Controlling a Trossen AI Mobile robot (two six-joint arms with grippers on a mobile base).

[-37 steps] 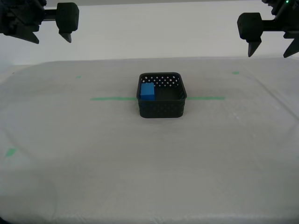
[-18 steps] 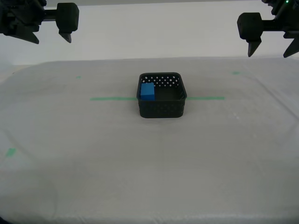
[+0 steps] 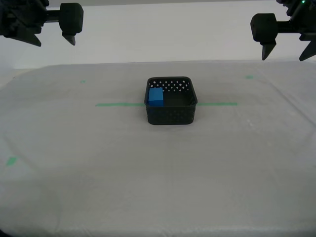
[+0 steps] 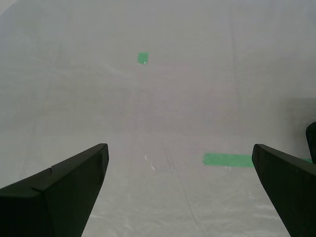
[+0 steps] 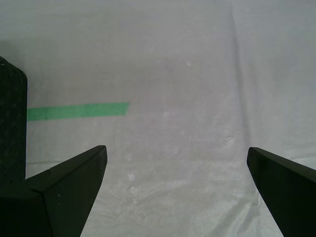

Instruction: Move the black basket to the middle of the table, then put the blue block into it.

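the black basket (image 3: 171,101) sits mid-table (image 3: 148,187) on the green tape line (image 3: 118,104), with the blue block (image 3: 156,96) inside, against its wall on the exterior view's left. nothing surrounds it but small green marks (image 3: 11,160). my first gripper (image 5: 175,185) and second gripper (image 4: 177,185) hang spread wide, empty. only the first wrist view catches the basket's wall (image 5: 12,128).

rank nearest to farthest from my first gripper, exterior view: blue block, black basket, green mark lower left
1. black basket, mid-table, nearest my first gripper
2. blue block, inside, at the exterior view's left wall
3. green mark, that view's lower left
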